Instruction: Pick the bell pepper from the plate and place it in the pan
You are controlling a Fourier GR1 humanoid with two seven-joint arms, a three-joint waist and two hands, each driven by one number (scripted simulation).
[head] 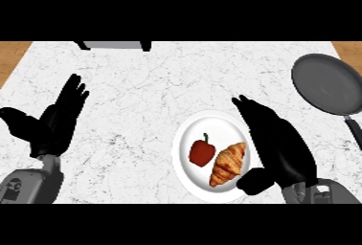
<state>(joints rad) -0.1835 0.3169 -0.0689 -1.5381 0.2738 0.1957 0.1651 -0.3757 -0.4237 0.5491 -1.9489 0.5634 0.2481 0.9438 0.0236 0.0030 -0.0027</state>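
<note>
A red bell pepper with a dark stem lies on the white plate, just left of a croissant. My right hand hovers over the plate's right rim, fingers straight and pointing away, thumb curled near the croissant's lower end; it holds nothing. The dark grey pan sits at the far right of the counter, its handle running toward the near edge. At the left of the view my left hand rests open, fingers up, well away from the plate.
The white marble counter spans the view, with wood floor showing past its far corners. A grey appliance stands at the back edge, left of centre.
</note>
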